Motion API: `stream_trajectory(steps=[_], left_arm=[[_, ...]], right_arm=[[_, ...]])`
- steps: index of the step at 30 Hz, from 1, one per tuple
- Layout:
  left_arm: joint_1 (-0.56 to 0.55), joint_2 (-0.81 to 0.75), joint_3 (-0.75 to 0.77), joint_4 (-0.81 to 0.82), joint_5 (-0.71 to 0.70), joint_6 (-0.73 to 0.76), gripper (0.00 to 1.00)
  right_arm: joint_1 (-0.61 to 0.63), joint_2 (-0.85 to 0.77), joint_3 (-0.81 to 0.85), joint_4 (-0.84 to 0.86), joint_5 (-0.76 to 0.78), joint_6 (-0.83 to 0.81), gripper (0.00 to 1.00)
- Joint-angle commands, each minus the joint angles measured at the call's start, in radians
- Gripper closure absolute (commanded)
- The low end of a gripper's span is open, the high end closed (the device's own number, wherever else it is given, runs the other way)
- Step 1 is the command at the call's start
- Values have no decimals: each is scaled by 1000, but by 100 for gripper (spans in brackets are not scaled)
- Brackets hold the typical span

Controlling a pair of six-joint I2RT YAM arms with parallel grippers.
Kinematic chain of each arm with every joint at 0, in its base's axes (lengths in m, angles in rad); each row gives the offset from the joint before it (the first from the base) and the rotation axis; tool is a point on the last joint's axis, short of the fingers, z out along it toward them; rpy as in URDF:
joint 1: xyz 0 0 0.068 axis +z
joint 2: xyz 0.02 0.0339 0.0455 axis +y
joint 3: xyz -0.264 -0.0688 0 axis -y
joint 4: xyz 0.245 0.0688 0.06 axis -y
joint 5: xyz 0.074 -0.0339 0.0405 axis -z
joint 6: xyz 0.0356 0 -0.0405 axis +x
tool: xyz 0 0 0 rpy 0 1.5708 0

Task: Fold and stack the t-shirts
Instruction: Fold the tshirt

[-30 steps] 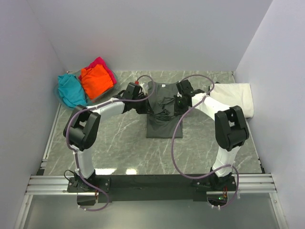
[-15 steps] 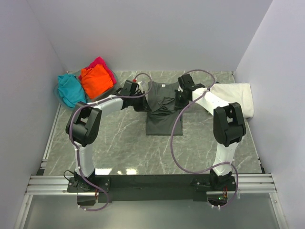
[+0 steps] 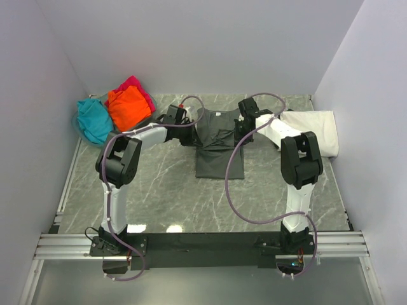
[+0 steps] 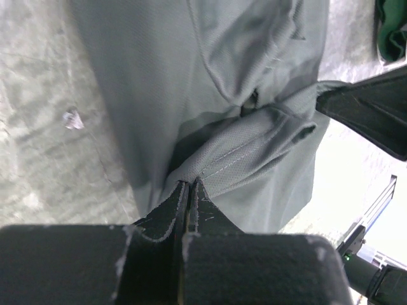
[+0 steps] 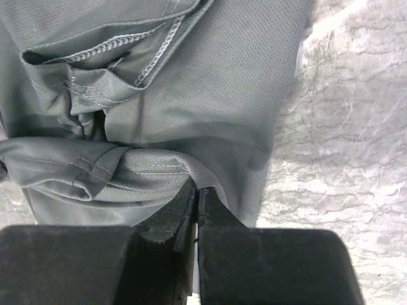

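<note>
The dark grey t-shirt (image 3: 218, 146) with a small white neck label (image 3: 217, 114) lies at the table's far middle, its lower part folded up toward the collar. My left gripper (image 3: 189, 130) is shut on a hemmed edge of the grey shirt (image 4: 248, 152) at its left side. My right gripper (image 3: 241, 132) is shut on the hemmed edge of the grey shirt (image 5: 159, 165) at its right side. A white shirt (image 3: 311, 127) lies folded at the far right. Orange (image 3: 127, 108), magenta (image 3: 136, 85) and teal (image 3: 94, 119) shirts are piled at the far left.
The grey marbled table (image 3: 165, 190) is walled on three sides. The pile of coloured shirts sits in the far left corner. A black rail (image 3: 203, 243) with both arm bases runs along the near edge. Purple cables loop over the arms.
Both grippers have moved away from me toward the collar, carrying the grey shirt's lower edge up over its body. The shirt now looks shorter and flatter.
</note>
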Motion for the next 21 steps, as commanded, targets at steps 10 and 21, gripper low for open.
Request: stream_trajectory(steps=[10,21], left_arm=[[22,-95,55,28,-145,-4,56],[-205,-348,-217,206,-377,-34,43]], right_arm=[[-13,-85,42,-11,27,-25,54],[30,-285,-135,28,-88,-40,46]])
